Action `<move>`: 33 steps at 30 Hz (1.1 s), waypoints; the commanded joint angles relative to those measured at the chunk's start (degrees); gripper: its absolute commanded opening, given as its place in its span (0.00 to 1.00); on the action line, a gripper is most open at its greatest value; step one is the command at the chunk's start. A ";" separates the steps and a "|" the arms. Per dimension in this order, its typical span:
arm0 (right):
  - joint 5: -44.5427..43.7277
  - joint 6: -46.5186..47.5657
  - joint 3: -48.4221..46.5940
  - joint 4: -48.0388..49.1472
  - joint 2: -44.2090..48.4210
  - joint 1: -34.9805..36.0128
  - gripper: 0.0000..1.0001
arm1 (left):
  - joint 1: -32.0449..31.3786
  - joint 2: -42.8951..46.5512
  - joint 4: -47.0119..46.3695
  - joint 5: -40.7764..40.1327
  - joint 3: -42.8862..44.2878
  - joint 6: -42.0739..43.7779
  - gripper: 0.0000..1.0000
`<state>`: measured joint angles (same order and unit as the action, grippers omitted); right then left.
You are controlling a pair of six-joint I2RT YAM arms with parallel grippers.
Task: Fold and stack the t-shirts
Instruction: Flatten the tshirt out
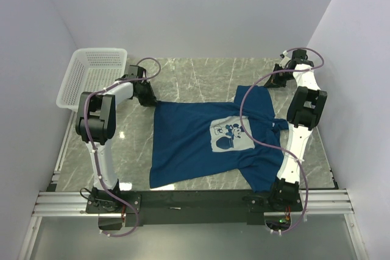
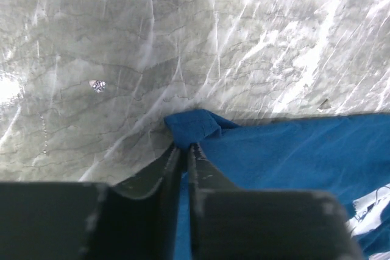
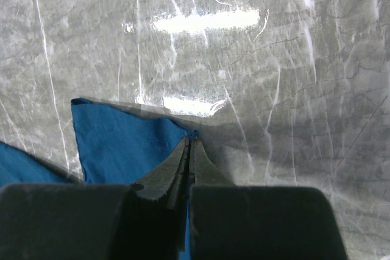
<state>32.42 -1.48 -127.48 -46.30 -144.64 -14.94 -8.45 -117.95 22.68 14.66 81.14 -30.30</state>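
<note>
Starting at the near edge: the dark blue t-shirt lies spread on the marble desk, chest up. Its near hem is rumpled, and its right-hand side is bunched and folded on itself close to the right arm. A little further in, the pale square cartoon print shows near the middle of the cloth.

Now up to the far edge. The left gripper is low at the shirt's far left corner, fingers pressed together, with a small wad of blue fabric pinched right at the tips. Across on the other side, the right gripper sits at the far right corner, closed tight on the very edge of the cloth, with bare marble beyond it. Both arms are stretched forward, one on each far corner.

Farthest back on the left, a white mesh basket sits at the desk's corner, apart from the shirt.
</note>
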 commanded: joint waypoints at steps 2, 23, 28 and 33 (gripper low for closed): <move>0.62 -0.02 -1.28 0.42 -0.56 -0.44 0.00 | -0.34 -1.14 0.35 -0.07 0.51 1.92 0.05; 14.41 14.48 23.44 3.41 30.52 2.10 0.00 | 0.36 33.12 -14.94 -5.07 -13.45 1.74 0.00; 13.46 17.12 35.71 6.40 52.12 5.44 0.00 | 1.76 46.63 -14.68 -5.95 -18.47 0.25 0.00; 8.02 17.65 20.91 0.28 62.72 6.50 0.00 | 2.47 56.06 -12.40 -7.27 -15.24 -0.98 0.01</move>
<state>42.96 14.33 -97.80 -44.75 -86.08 -7.57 -6.48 -66.57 11.75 9.26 62.72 -29.85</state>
